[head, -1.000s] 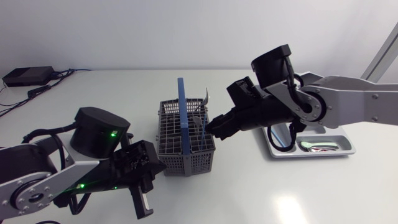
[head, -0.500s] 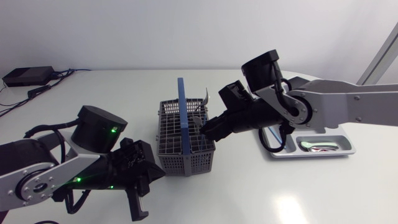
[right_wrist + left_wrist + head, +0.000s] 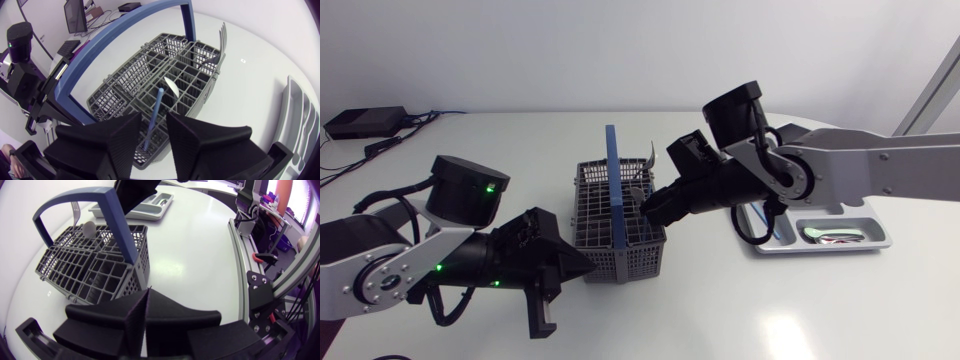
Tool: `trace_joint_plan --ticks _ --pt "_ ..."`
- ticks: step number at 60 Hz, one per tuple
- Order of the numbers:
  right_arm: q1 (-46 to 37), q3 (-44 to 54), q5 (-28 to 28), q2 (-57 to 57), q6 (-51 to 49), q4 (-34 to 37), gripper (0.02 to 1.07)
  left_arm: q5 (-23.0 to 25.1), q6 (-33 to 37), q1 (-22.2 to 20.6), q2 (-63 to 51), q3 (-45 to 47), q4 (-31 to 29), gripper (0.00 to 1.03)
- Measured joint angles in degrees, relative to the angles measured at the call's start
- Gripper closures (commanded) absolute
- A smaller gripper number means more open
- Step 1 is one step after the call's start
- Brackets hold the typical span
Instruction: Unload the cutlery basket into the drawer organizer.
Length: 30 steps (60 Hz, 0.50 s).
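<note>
The smooth tabletop (image 3: 740, 310) carries the grey cutlery basket (image 3: 630, 262) loose at its middle. The drawer organizer (image 3: 875, 243) lies well apart from it, under the right arm (image 3: 840, 170). That arm reaches over the basket, while the left arm (image 3: 410, 270) sits low, just beside the basket's near corner.

The left jaws are pressed together on nothing, so nothing braces the basket, and I cannot tell whether they touch its wall. The right jaws are spread above one compartment. The slim stem of a blue-handled utensil (image 3: 156, 107) stands between them, and it seems to touch neither finger.

The main risk is a closure that lands off-centre, which would nudge the thin stem aside so that it slips out or wedges against the grid. A slanted lift could snag the utensil in the mesh and drag or tip the light basket.

The basket's blue carry handle (image 3: 611, 170) arches close beside the right jaws, so a sideways pull might strike it. The fork (image 3: 220, 47) and a pale spoon bowl (image 3: 172, 86) stand near and could be jostled.
</note>
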State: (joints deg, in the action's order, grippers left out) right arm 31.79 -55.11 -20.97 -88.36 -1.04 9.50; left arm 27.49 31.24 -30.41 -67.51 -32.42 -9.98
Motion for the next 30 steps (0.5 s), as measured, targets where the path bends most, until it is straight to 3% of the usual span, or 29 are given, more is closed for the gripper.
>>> trace_joint_plan --ticks 14,30 --pt "0.17 -0.46 0.0 -0.92 0.0 -0.35 0.92 3.15 0.11 0.31 -1.62 0.0 2.25 0.83" --pt "0.52 -0.52 0.0 -1.05 0.0 -0.59 0.96 4.68 0.09 1.11 -2.43 0.0 2.62 0.83"
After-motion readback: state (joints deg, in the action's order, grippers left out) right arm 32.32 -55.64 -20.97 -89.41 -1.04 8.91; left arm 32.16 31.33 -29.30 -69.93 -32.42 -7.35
